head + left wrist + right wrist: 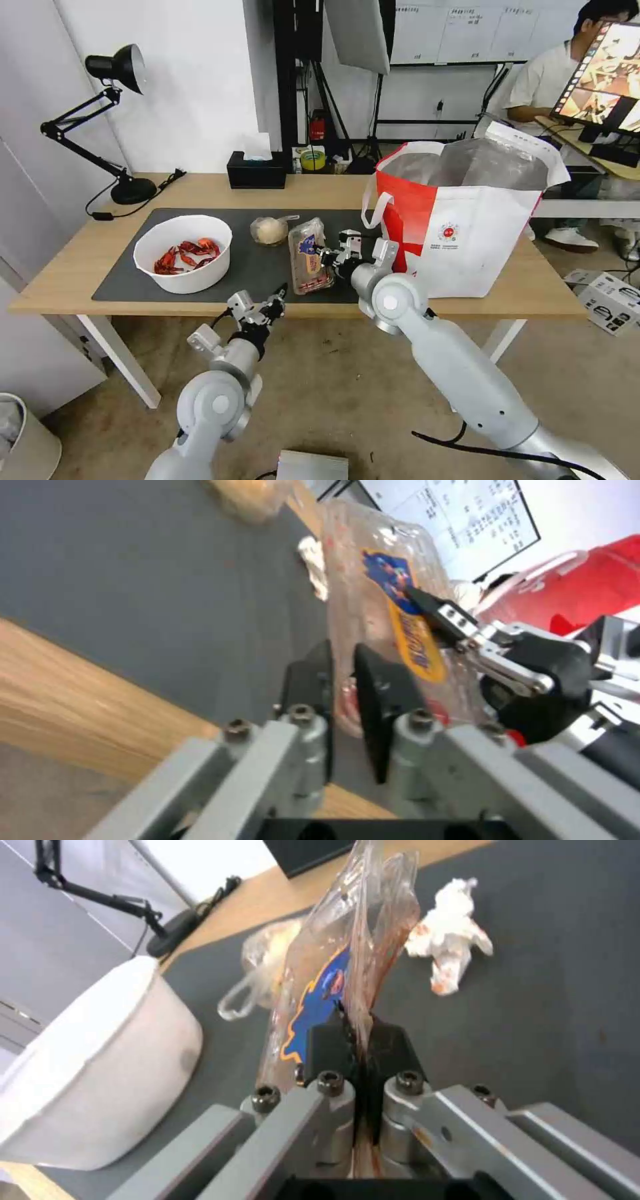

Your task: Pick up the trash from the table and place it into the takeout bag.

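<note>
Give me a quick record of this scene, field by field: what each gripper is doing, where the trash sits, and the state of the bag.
right gripper: shut on the clear plastic trays, pinching their edge, over the mat
left gripper: near the table's front edge, beside the trays, holding nothing, fingers close together
bowl of crayfish shells: on the mat, toward the left
bread roll in a clear bag: on the mat, to the left of the trays, by their back end
crumpled tissue: on the mat, beside the trays
takeout bag: upright on the table's right side, mouth open
</note>
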Controlling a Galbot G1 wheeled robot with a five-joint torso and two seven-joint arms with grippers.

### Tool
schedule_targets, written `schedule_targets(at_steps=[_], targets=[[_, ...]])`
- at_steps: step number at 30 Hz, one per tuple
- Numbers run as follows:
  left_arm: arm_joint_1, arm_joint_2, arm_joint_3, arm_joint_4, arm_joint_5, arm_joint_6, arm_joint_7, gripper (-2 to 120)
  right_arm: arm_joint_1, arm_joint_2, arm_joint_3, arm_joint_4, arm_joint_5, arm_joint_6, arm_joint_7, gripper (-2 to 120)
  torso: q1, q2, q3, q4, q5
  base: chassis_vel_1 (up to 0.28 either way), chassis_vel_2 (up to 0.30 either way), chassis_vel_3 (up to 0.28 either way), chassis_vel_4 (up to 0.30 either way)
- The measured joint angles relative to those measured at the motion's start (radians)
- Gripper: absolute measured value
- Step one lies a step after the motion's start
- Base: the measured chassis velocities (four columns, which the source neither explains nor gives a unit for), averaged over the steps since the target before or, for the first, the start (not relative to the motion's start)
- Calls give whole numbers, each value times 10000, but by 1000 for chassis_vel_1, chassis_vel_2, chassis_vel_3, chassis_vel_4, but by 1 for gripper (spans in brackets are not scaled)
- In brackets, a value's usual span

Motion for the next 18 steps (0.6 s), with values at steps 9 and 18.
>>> schedule_targets(at_steps=[9, 18], targets=[[690, 511, -959, -317, 747, -80, 779, 48, 372, 62, 239, 543, 423, 1, 229, 0, 0, 1, 0, 2, 0, 0, 0, 0, 0], [1342, 636, -1603, -180, 2301, -594, 1626, 83, 1050, 240, 938, 1297, 1253, 26, 964, 0, 0, 1, -1, 1, 0, 0, 0, 0, 0]])
